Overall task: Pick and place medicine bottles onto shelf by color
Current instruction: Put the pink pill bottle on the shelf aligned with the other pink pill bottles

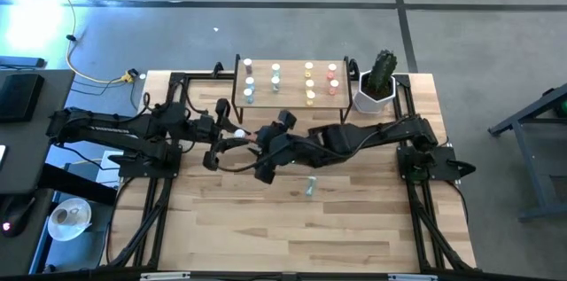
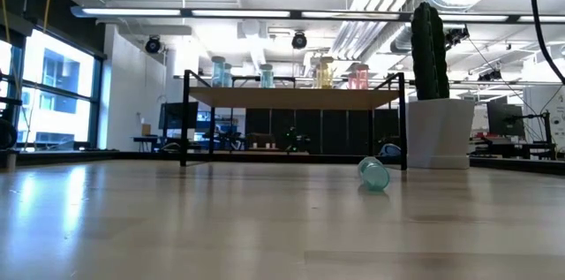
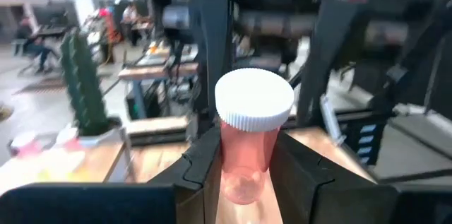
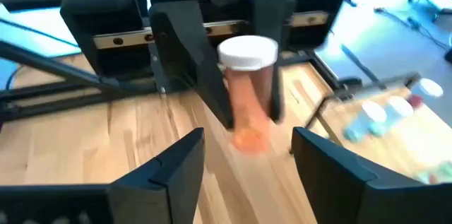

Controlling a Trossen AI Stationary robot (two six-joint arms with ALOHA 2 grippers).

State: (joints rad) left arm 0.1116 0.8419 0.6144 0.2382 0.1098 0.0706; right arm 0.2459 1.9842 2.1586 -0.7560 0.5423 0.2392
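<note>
Left pincer (image 3: 244, 174) clamps my red bottle (image 3: 247, 139); right pincer (image 4: 247, 160) gapes empty. Shelf (image 1: 292, 99) mostly stocked; green bottle (image 1: 310, 188) remains on table (image 1: 354, 228).

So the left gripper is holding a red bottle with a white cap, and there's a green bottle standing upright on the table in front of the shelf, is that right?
Not quite. The left gripper does hold the red bottle with its white cap, but the green bottle is lying on its side on the table, not standing. The low view shows it toppled in front of the shelf.
</note>
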